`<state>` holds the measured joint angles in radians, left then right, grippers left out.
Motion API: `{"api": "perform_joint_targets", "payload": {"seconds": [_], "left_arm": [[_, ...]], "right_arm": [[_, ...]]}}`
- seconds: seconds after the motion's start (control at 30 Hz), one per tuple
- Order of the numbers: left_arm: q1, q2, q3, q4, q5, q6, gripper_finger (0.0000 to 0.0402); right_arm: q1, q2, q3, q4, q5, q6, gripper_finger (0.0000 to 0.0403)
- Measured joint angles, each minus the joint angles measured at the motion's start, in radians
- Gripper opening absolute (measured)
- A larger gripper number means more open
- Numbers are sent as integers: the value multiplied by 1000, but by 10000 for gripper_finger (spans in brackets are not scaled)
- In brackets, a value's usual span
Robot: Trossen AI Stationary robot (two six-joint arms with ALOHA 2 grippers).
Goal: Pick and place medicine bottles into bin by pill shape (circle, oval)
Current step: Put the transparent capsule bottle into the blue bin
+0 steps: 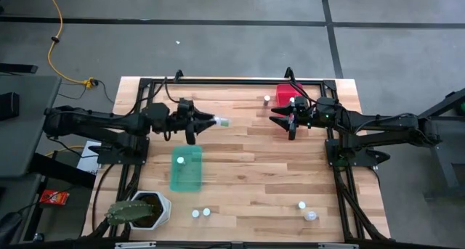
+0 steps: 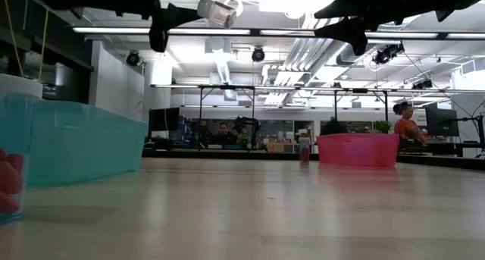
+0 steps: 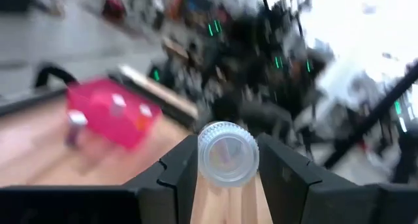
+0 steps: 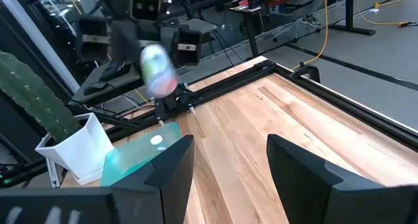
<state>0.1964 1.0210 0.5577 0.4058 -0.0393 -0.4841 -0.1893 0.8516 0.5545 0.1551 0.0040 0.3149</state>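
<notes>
Wooden planks make up the desk [image 1: 247,169] I work over, framed by a dark rail. My left arm reaches in from the left edge and my right arm from the right edge, both held high above the far half of the boards. Near the left edge, toward the middle of the desk, lies the teal bin [image 1: 187,169], with one white-capped bottle [image 1: 180,160] inside it. At the far edge toward the right corner sits the pink bin [image 1: 285,94], partly under my right wrist, and a lone bottle [image 1: 267,99] stands on the wood just beside it. In the near left corner is a white pot [image 1: 156,209] holding a green cactus [image 1: 125,212]. My left gripper [image 1: 213,120] is raised off the boards beyond the teal bin, its fingers [image 3: 173,175] clamped on a translucent medicine bottle [image 3: 228,153], the base pointing out past the tips. My right gripper [image 1: 277,117] hangs near the pink bin with its fingers [image 4: 171,165] parted and nothing between them. Four more small bottles rest along the near edge: a pair [image 1: 200,213] close together beside the pot, and another two [image 1: 306,210] toward the near right corner.
</notes>
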Motion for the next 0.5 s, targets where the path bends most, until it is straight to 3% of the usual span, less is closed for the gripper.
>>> {"api": "perform_joint_targets", "payload": {"seconds": [0.13,0.23,0.37,0.5], "left_arm": [[-37,0,131,-339,132,64,127],[-104,0,220,-613,175,120,127],[-216,0,294,-905,125,163,127],[-335,0,281,-1035,23,165,127]], "right_arm": [[0,0,0,0,0,1,186],[0,0,0,0,0,1,186],[0,0,0,0,0,1,186],[0,0,0,0,0,1,186]]}}
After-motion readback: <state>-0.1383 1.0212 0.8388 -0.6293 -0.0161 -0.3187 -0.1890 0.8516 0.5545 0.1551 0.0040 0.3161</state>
